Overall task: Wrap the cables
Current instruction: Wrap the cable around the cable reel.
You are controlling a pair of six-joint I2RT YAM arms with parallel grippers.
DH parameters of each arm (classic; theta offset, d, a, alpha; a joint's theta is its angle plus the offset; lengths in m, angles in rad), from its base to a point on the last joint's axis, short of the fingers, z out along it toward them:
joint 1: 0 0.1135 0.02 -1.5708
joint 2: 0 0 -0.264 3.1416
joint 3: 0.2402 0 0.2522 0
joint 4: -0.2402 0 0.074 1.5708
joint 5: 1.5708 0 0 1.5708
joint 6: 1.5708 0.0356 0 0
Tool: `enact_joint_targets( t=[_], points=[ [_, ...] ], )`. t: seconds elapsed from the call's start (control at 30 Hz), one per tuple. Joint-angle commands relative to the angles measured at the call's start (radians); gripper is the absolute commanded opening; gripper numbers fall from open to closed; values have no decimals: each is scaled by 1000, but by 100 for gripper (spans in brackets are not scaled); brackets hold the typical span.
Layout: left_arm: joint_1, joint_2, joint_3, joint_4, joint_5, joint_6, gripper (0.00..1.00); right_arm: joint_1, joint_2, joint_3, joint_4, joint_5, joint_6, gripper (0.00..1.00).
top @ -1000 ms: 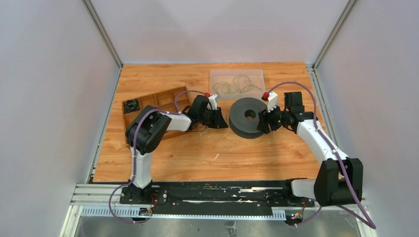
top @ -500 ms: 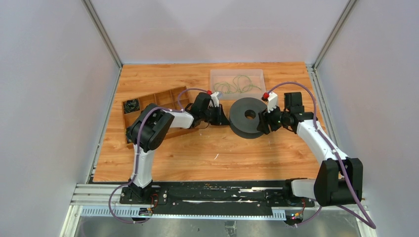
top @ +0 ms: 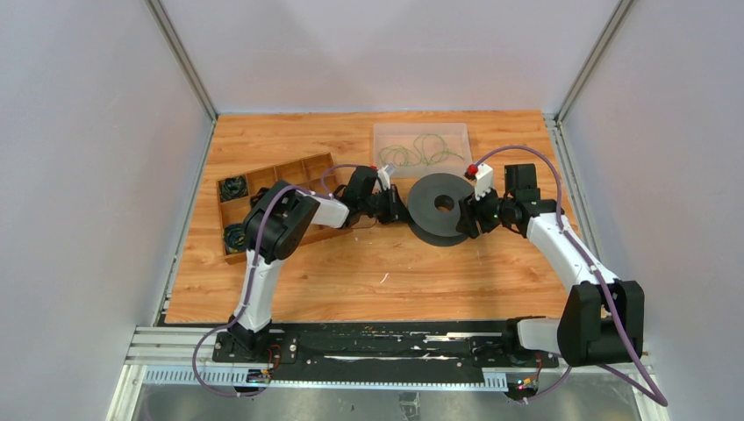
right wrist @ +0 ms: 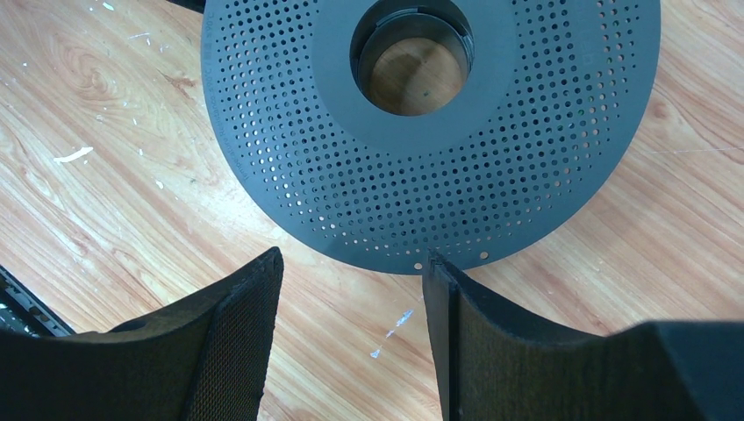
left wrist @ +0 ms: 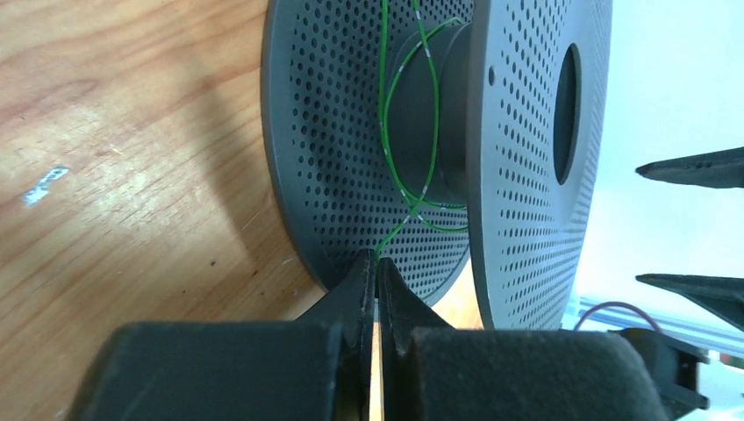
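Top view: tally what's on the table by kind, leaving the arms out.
Clear plastic bin of thin green cables: 1
Wooden divided tray: 1
Dark grey perforated spool: 1
Black cord bundles visible in tray: 2
Total: 5

Matt perforated plastic spool [right wrist: 526, 132], grained wooden table [right wrist: 132, 175]
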Motion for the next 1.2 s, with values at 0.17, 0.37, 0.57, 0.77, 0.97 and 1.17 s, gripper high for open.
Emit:
enact_joint_targets(
  t=[0.17,0.37,0.57,0.77,0.97,1.17],
  points=[
    [-5,73,23,149,62,-202,0,16,-21,-22,27,15,12,59],
    [-11,110,17,249,77,-315,0,15,-24,-24,27,17,10,59],
    [-16,143,17,328,84,-397,1,16,-24,-26,28,19,9,59],
    [-23,174,32,388,88,-460,2,16,-21,-26,28,21,8,59],
    [-40,190,42,394,90,-472,3,15,-20,-25,29,20,7,59],
    [-46,196,27,393,89,-467,11,16,-25,-29,29,22,6,59]
  ],
)
